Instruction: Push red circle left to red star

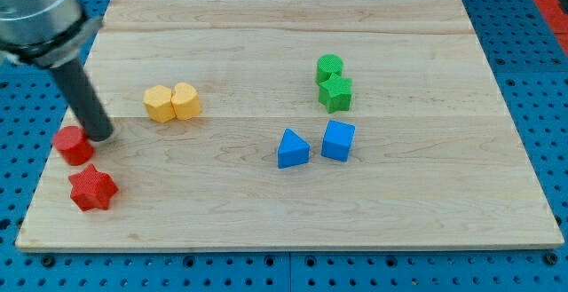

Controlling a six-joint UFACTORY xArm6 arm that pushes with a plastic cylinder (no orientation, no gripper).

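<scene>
**Tip beside the red circle at the board's left edge**

My tip [102, 136], a bare rod end with nothing to open or close, touches the right side of the red circular block [73, 145]. The red star-shaped block [92, 188] sits just nearer, on the pale wooden board [284, 212].

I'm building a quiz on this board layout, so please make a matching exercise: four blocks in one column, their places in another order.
1. red circle block
2. red star block
3. green circle block
4. blue cube block

A. view's right of the blue triangle block
B. beside my tip
C. nearest the view's bottom-left corner
D. just above the green star block

Pairs: 1-B, 2-C, 3-D, 4-A
</scene>
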